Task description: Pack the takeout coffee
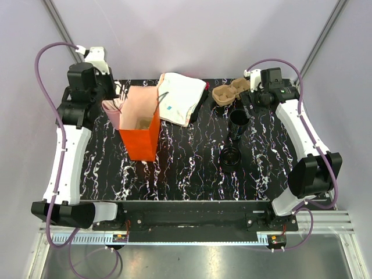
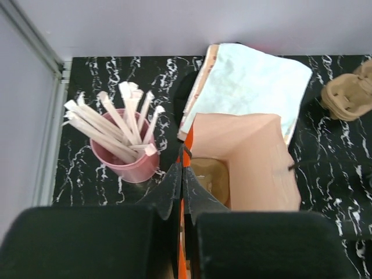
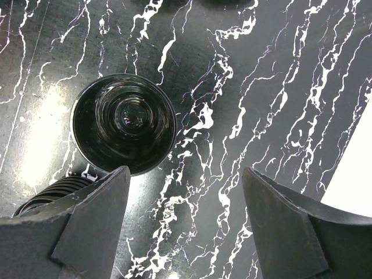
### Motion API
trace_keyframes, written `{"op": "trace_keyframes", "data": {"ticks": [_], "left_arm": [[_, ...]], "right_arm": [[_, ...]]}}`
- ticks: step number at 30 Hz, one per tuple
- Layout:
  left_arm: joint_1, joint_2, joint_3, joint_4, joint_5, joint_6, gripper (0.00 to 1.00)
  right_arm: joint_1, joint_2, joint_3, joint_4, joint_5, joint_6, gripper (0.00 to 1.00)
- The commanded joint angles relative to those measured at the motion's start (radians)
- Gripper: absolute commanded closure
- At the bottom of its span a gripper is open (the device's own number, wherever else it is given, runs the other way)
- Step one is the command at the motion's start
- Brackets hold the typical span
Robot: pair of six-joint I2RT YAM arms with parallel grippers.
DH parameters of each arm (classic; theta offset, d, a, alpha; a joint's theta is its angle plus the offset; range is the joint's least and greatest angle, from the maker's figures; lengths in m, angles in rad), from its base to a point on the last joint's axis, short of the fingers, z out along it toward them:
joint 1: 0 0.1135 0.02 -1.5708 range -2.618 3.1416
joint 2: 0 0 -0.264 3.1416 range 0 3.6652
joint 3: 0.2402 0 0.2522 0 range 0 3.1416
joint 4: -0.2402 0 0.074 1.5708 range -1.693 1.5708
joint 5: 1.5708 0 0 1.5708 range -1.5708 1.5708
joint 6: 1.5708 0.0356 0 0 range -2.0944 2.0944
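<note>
One black takeout coffee cup (image 1: 238, 120) stands upright at the right of the table. In the right wrist view the cup (image 3: 123, 123) is seen from above, empty. My right gripper (image 3: 186, 170) hangs open over the bare table just beside it, the cup lying beyond the left fingertip (image 3: 116, 180). A second black cup (image 1: 231, 156) stands nearer the front. My left gripper (image 2: 182, 168) is shut on the left rim of the open orange paper bag (image 1: 140, 136), whose orange edge shows between the fingers.
A pink cup of wooden stirrers (image 2: 125, 154) stands left of the bag. The brown cardboard cup tray (image 1: 229, 92) and a white folded paper (image 1: 181, 97) lie at the back. A ribbed black thing (image 3: 49, 196) shows by my right gripper's left finger.
</note>
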Motion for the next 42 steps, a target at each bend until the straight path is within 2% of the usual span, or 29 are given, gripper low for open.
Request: {"op": "trace_keyframes", "data": {"ticks": [1,10,20,21,23,24,26,27,29,31,33,34,38,39,42], "left_arm": [[0.048,-0.033,-0.026,0.08,-0.026,0.039,1.0],[0.135,-0.056,-0.049,0.077,-0.003,0.065,1.0],[0.176,-0.041,-0.029,0.08,-0.005,0.068,0.93],[0.176,-0.035,-0.028,0.084,-0.003,0.068,0.81],[0.178,-0.027,-0.022,0.084,0.0,0.068,0.66],[0.178,-0.023,-0.017,0.084,0.0,0.068,0.54],[0.178,-0.023,-0.013,0.084,0.001,0.068,0.4],[0.176,-0.023,0.001,0.084,0.007,0.068,0.29],[0.18,-0.032,0.024,0.074,0.009,0.068,0.2],[0.183,-0.055,0.065,0.07,0.076,0.068,0.1],[0.184,-0.079,0.087,0.073,0.151,0.068,0.02],[0.183,-0.097,0.111,0.076,0.183,0.067,0.01],[0.183,-0.095,0.2,0.024,0.38,0.068,0.01],[0.18,-0.093,0.207,0.019,0.47,0.068,0.01],[0.141,-0.092,0.225,-0.005,0.559,0.109,0.01]], "right_arm": [[-0.005,-0.025,0.009,0.028,-0.02,0.01,0.17],[-0.004,-0.027,0.007,0.028,-0.023,0.009,0.18],[-0.005,-0.021,0.004,0.033,-0.038,0.021,0.18],[-0.004,-0.022,0.003,0.034,-0.04,0.023,0.18],[-0.005,-0.025,0.0,0.034,-0.044,0.024,0.18],[-0.005,-0.03,-0.003,0.034,-0.044,0.024,0.18],[-0.004,-0.035,-0.009,0.033,-0.044,0.021,0.18],[-0.005,-0.035,-0.011,0.033,-0.041,0.02,0.18],[-0.005,-0.038,-0.014,0.034,-0.032,0.018,0.18],[-0.004,-0.036,-0.017,0.033,-0.02,0.016,0.18],[-0.013,-0.035,-0.02,0.031,-0.006,0.018,0.18],[-0.016,-0.033,-0.02,0.031,-0.006,0.02,0.18],[-0.036,-0.013,-0.025,0.028,-0.017,0.026,0.2],[-0.04,-0.007,-0.023,0.028,-0.021,0.026,0.21],[-0.043,0.016,-0.016,0.028,-0.038,0.029,0.23]]}}
